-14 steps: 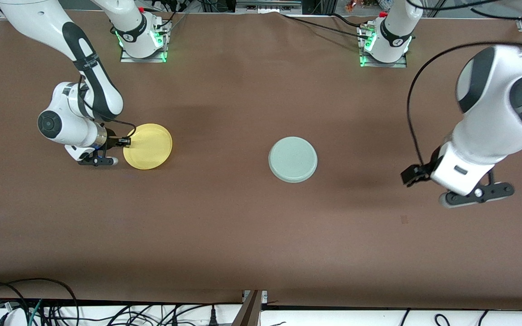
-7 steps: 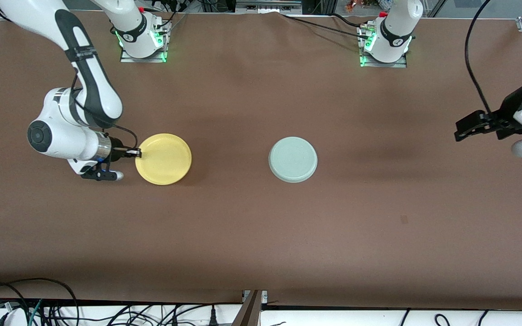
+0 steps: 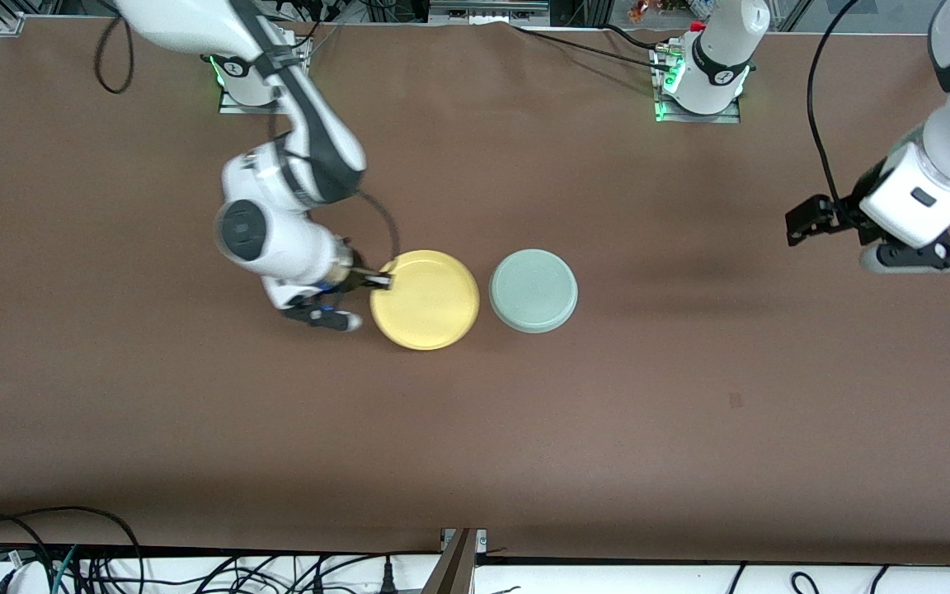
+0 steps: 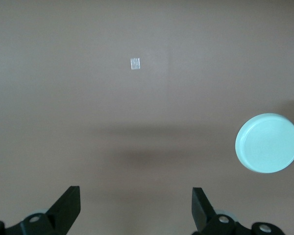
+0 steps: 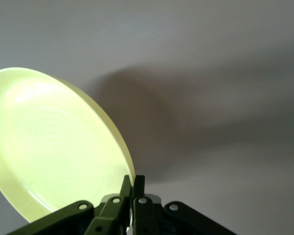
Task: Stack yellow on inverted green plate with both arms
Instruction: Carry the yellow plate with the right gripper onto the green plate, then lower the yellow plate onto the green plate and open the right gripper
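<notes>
The yellow plate (image 3: 425, 299) is pinched at its rim, at about its 9 o'clock edge in the front view, by the right end effector (image 3: 378, 282), and is carried rim-up above the surface (image 3: 475, 429), so that it can be lowered flat. The green plate (image 3: 533, 290) lies upside down at the yellow plate's 3 o'clock, evidently as the stacking base. The left end effector (image 3: 805, 224) is held spread and empty over the left arm's end of the surface, well apart from both, where that arm waits clear of the carry.

No text, label, brand, number or sign can be read in any view. The yellow plate (image 3: 425, 299) and the green plate (image 3: 533, 290) are plain. A small pale square marker (image 4: 134, 63) lies on the brown table (image 3: 475, 429), too small to show any writing.
</notes>
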Available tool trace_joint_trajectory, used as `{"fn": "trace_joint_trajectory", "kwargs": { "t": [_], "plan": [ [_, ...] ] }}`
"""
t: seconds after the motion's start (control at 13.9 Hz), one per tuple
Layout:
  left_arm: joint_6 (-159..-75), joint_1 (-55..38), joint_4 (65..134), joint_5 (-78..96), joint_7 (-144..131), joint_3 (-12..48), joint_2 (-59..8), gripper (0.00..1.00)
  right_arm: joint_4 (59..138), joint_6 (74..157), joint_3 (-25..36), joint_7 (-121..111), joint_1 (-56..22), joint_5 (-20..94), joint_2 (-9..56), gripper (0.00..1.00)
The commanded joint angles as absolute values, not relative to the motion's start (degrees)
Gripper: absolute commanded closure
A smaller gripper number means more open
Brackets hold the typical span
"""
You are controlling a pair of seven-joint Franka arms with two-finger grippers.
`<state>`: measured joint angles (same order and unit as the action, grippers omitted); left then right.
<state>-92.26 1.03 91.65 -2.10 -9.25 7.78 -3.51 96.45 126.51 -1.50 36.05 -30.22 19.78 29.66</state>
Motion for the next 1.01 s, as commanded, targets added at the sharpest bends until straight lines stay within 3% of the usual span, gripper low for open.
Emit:
{"fn": "trace_joint_trajectory", "kwargs": {
  "t": [0.0,0.29,0.86,0.93],
  "plan": [
    [-96.32,-0.79,98.61,-2.99,-8.26,4.13,2.46,0.0,91.93,133.64,-0.62,44.71,-37.33,21.18,35.85,1.0],
    [-94.49,-0.26,97.39,-2.99,-7.03,5.36,2.55,0.0,91.93,144.3,-0.62,51.76,-45.34,21.27,41.3,1.0],
    [-93.17,0.0,97.12,-2.99,-4.85,4.83,2.55,0.0,91.93,145.02,-0.7,53.7,-46.05,21.18,41.66,1.0],
    [-93.08,0.26,97.12,-2.99,-4.4,4.83,2.55,0.0,91.93,145.02,-0.7,53.44,-46.05,21.09,41.66,0.79]
  ]
}}
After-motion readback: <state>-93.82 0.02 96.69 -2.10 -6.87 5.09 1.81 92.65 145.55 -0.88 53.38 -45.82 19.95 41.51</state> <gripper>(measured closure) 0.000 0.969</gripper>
